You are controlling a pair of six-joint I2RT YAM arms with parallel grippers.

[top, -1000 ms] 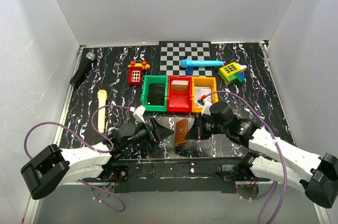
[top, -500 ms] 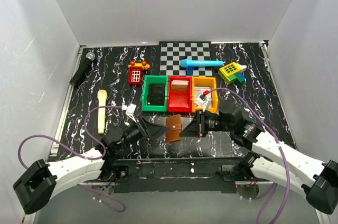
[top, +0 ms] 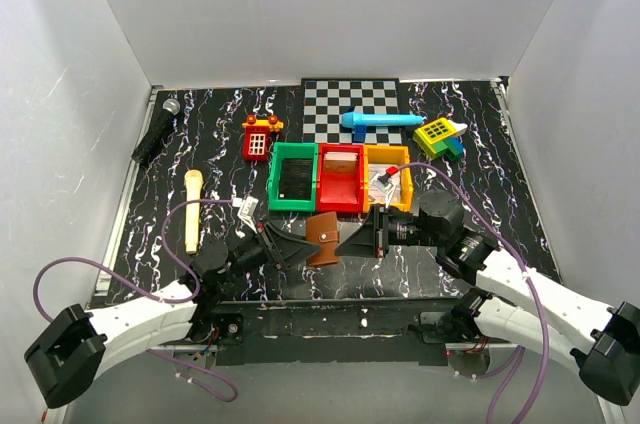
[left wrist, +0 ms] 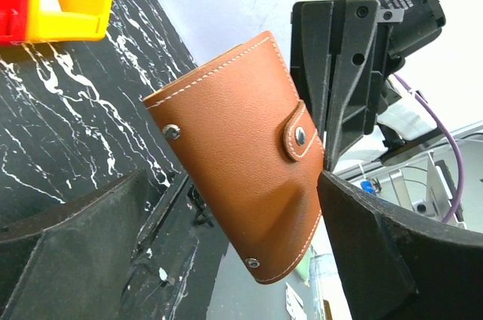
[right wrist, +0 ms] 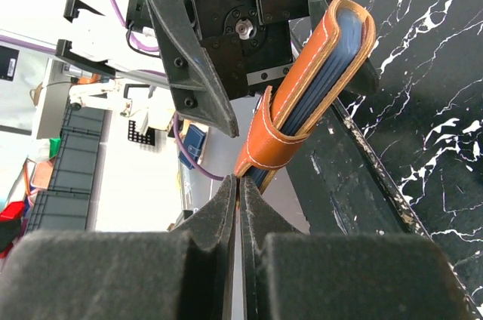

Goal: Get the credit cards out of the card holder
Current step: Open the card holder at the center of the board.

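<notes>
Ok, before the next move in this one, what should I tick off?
1. Right hand grips holder: ok, pinched at one edge, held aloft.
2. Left hand open: ok, fingers flank the holder.
3. Snap strap undone: not ok, fastened.
4. Cards showing: not ok, only blue inner edges visible.
5. Grip firm enough for pulling: cannot tell.
</notes>
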